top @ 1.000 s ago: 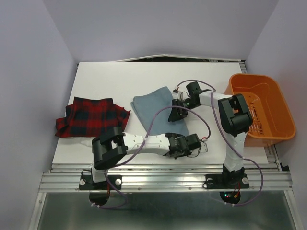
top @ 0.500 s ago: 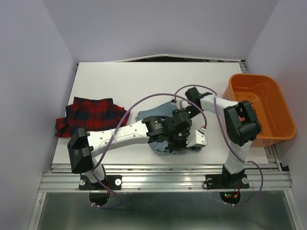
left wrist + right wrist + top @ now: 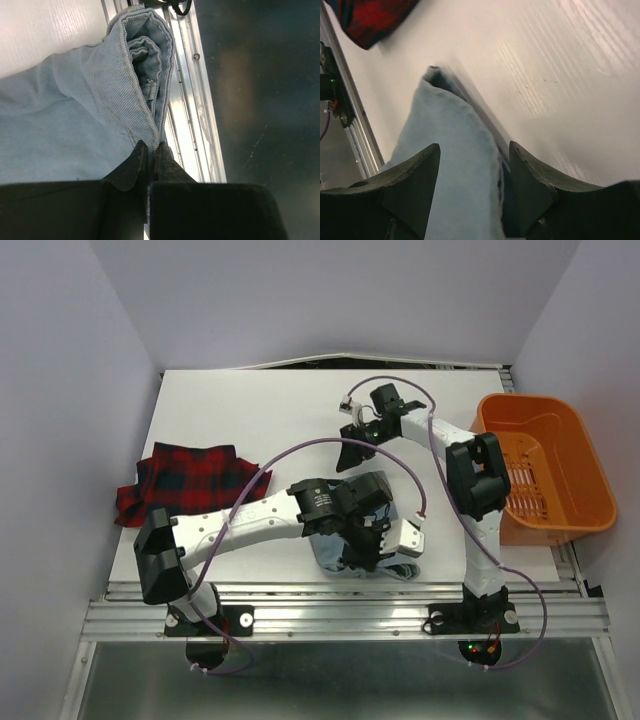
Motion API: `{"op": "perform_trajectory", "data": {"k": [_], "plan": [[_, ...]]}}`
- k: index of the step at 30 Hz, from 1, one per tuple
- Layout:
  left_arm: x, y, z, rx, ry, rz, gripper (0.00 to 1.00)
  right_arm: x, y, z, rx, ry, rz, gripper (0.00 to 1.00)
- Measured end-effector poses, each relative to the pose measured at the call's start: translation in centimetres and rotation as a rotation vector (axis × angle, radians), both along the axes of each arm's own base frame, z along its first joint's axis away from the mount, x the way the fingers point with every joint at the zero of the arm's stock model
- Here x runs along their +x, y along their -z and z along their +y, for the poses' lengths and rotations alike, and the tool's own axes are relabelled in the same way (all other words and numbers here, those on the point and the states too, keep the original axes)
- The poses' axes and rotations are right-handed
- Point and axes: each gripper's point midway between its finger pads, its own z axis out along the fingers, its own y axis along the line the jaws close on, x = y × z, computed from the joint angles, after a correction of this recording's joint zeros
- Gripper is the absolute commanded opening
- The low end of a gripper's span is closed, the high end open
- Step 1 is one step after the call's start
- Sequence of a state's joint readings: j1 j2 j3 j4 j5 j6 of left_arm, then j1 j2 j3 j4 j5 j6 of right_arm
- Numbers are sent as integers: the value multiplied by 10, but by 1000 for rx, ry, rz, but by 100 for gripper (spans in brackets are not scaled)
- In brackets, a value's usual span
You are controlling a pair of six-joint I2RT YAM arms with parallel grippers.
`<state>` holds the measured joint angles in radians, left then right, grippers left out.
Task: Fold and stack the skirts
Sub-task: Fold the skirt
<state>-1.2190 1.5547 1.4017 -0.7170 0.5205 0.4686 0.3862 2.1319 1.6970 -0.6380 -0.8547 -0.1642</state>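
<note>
The light blue denim skirt (image 3: 378,487) lies bunched near the table's front edge, right of centre. My left gripper (image 3: 365,545) reaches across from the left and is shut on its folded, stitched hem (image 3: 150,115). In the left wrist view the jaws (image 3: 151,146) pinch that hem over the table's front rail. My right gripper (image 3: 352,455) hovers open just beyond the skirt's far edge. In the right wrist view the denim (image 3: 455,150) shows through the gap between its spread fingers (image 3: 472,147). The red-and-black plaid skirt (image 3: 190,485) lies crumpled at the table's left edge.
An orange plastic tub (image 3: 545,465) stands at the table's right edge beside the right arm. The white table (image 3: 250,410) stretches behind the skirts. Metal rails (image 3: 187,100) run along the front edge under the denim hem. Purple cables loop over both arms.
The left arm rose over the denim skirt and pulled it, bunched, toward the front edge. The right gripper opened wider and drew back to the far side.
</note>
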Motion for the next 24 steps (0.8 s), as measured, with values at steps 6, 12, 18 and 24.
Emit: {"op": "perform_trajectory", "data": {"k": [6,12,18,24], "plan": [[21,-14,3,-30,-41,30,0,-21,61,-1,-19,-41,155,59],[55,-24,3,-59,-100,-6,0,-56,65,4,24,-113,205,51],[103,-9,8,-44,-169,-54,0,-85,66,4,60,-156,281,51],[142,14,14,-10,-219,-59,0,-91,63,3,76,-172,289,51]]}}
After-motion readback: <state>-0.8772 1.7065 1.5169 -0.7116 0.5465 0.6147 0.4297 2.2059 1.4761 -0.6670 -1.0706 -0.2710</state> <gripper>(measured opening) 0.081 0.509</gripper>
